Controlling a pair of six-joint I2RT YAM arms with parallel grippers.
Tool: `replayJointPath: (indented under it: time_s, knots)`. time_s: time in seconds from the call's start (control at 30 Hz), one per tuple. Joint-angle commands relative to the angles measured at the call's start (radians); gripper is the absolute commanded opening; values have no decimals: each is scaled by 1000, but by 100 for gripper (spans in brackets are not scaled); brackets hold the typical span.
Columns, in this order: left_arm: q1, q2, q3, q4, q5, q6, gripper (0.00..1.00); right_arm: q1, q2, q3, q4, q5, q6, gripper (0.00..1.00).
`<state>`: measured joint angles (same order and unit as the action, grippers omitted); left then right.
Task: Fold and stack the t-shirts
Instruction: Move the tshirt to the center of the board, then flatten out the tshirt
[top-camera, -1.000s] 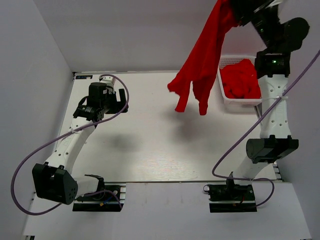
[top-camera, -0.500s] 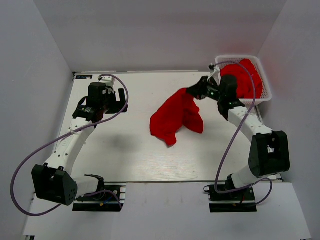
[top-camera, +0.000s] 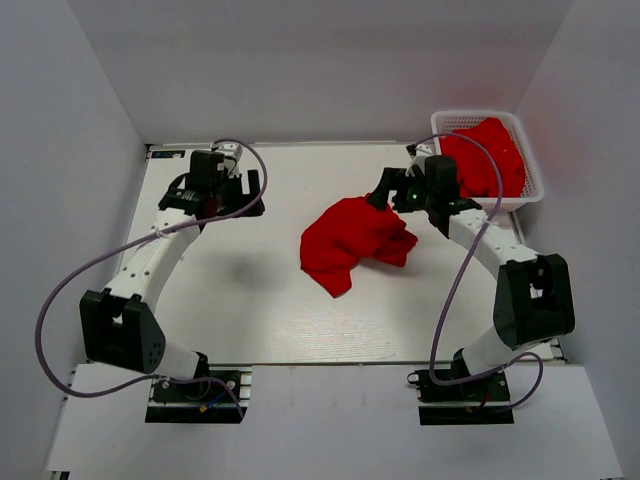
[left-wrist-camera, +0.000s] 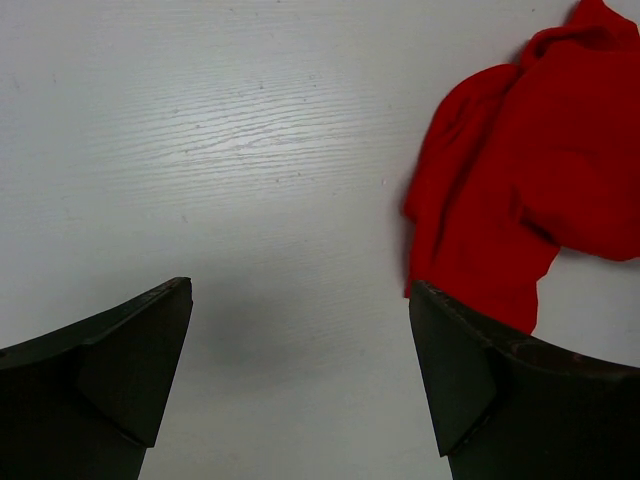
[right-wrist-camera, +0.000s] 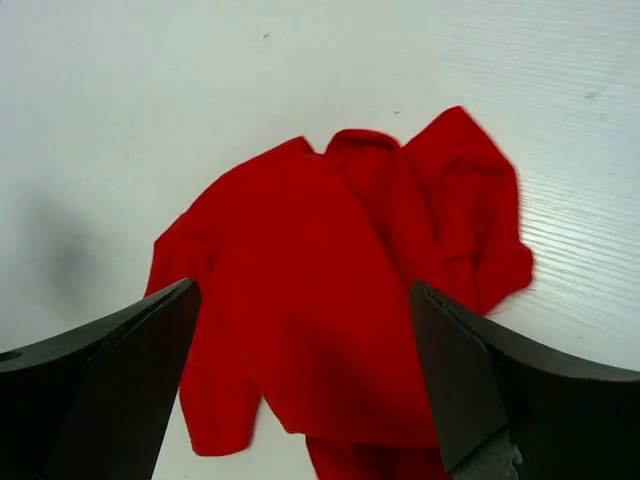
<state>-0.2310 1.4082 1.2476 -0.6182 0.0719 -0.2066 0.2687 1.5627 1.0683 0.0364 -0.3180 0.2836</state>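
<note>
Top view: the left arm runs from its base up the left side of the table (top-camera: 270, 310), with its wrist near the far-left edge. The left gripper (top-camera: 248, 192) points right, jaws spread wide, nothing in them. The right arm is bent at the elbow on the right side, forearm angled back toward the centre. The right gripper (top-camera: 385, 190) points left at the far-right edge of the crumpled t-shirt (top-camera: 350, 240) — contact can't be judged from here. The shirt is a bunched heap slightly right of mid-table, well apart from the left gripper. A white mesh basket (top-camera: 528, 160) sits at the far-right corner with more red t-shirts (top-camera: 480, 160) piled in it, just behind the right wrist.

Left wrist view: the left gripper (left-wrist-camera: 300, 288) hangs over bare table (left-wrist-camera: 200, 150), both dark fingers (left-wrist-camera: 120, 370) far apart and gripping nothing. The crumpled t-shirt (left-wrist-camera: 520, 200) lies ahead, off toward the picture's right, outside the gap.

Right wrist view: the right gripper (right-wrist-camera: 300, 288) is fully spread, with no cloth pinched. The crumpled t-shirt (right-wrist-camera: 340, 230) lies on the table (right-wrist-camera: 150, 100) straight ahead — framed between the two fingers (right-wrist-camera: 500, 400) and rumpled into folds on its right side.
</note>
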Motion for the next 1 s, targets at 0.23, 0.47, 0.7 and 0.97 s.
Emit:
replayJointPath:
  time_s: [0.23, 0.47, 0.7, 0.97]
  knots:
    - [-57, 61, 15, 35, 92, -57, 100, -2, -154, 98, -248, 375, 11, 90]
    - [-223, 169, 61, 15, 12, -88, 100, -3, -282, -4, -320, 441, 34, 90]
    - [-419, 189, 3, 6, -95, -166, 100, -5, -380, -155, -360, 502, 66, 90]
    - [-585, 320, 54, -35, -179, -224, 100, -6, -444, -260, -375, 583, 129, 90]
